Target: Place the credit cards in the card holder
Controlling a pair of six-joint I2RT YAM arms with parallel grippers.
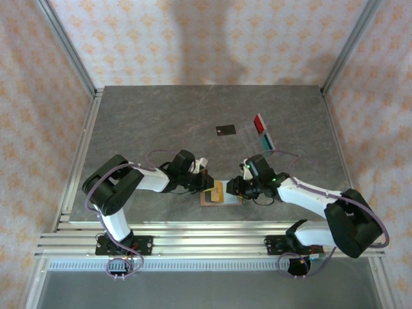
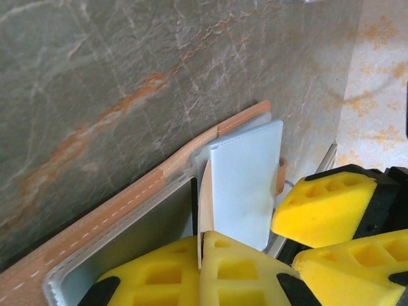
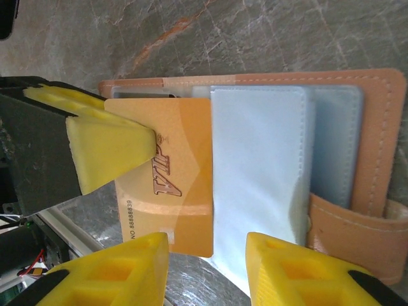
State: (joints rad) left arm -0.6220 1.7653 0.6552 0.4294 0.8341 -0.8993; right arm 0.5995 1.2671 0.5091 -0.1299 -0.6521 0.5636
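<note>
Overhead, black card [image 1: 224,130] — nearer, gold card [image 3: 182,210], seemingly pinched.

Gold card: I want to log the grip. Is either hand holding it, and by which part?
Yes: the left hand, shut, pinches the gold card by one long edge, over the open card holder.

A robotics lab test cell is indicated; a grey stone-patterned tabletop [image 1: 161,122] is enclosed by aluminium frame posts [image 1: 69,51] and patterned backdrop panels [image 1: 212,38]; a left arm [image 1: 122,187] and a right arm [image 1: 322,199] are bolted to slotted aluminium rails [image 1: 212,243] at the near edge.
</note>
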